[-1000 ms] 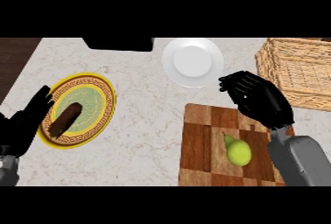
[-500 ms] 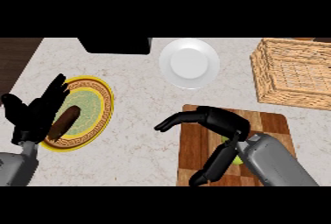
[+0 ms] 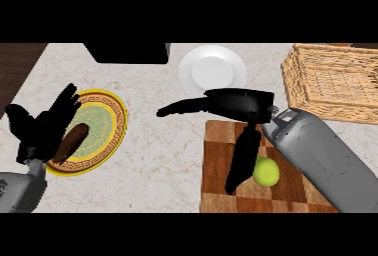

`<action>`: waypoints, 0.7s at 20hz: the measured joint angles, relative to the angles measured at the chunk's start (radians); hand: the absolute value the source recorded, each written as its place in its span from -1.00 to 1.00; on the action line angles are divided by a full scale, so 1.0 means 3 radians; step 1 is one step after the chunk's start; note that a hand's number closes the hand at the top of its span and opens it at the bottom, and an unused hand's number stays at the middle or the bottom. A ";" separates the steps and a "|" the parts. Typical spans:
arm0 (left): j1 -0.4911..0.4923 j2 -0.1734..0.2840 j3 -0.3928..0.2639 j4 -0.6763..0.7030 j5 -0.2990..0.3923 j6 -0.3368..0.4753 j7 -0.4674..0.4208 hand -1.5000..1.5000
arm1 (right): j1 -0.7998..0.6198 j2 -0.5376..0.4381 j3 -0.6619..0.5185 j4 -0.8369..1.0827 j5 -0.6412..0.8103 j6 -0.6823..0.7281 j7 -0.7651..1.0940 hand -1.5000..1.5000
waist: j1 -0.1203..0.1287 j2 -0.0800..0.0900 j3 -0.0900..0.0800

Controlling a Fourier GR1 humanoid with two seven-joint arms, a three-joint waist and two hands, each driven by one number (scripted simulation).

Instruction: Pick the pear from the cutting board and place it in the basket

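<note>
Now that the right hand (image 3: 240, 105) has lifted higher over the cutting board (image 3: 221, 165), its fingers spread, the pear (image 3: 266, 171) lies ungrasped beside the thumb.

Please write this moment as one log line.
right hand: open, above cutting board | pear: on board, not grasped | basket: waiting

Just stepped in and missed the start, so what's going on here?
The right robot hand is open above the cutting board, one finger reaching down beside the pear, which lies on the board ungrasped. The basket waits at the far right. The left robot hand rests open by the yellow plate.
</note>
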State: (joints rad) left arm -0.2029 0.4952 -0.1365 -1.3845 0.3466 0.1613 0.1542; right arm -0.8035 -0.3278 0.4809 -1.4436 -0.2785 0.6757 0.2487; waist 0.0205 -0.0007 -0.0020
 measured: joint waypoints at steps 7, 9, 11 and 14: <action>-0.0051 -0.0021 0.0008 0.0050 -0.0025 -0.0040 0.0002 0.00 | -0.0969 -0.0311 -0.0012 0.0540 0.0498 0.0407 0.0398 -1.00 | 0.0042 0.0019 -0.0001; -0.0109 -0.0028 0.0027 0.0083 -0.0026 -0.0054 0.0013 0.00 | -0.1183 -0.0342 -0.0015 0.0812 0.0521 0.0653 0.0380 -1.00 | 0.0047 0.0028 -0.0001; -0.0130 -0.0061 0.0027 0.0114 -0.0042 -0.0044 0.0005 0.00 | -0.1318 -0.0376 0.0013 0.1028 0.0497 0.0906 0.0347 -1.00 | 0.0042 0.0031 0.0000; -0.0119 -0.0038 0.0057 0.0119 -0.0040 -0.0087 0.0008 0.00 | -0.1471 -0.0417 0.0030 0.1341 0.0451 0.1229 0.0241 -1.00 | 0.0047 0.0033 0.0001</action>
State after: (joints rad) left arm -0.2385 0.4839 -0.1194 -1.3488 0.3345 0.1351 0.1567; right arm -1.2449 -0.4528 0.4900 -1.0413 -0.1431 1.0445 0.3210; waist 0.0345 0.0093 -0.0016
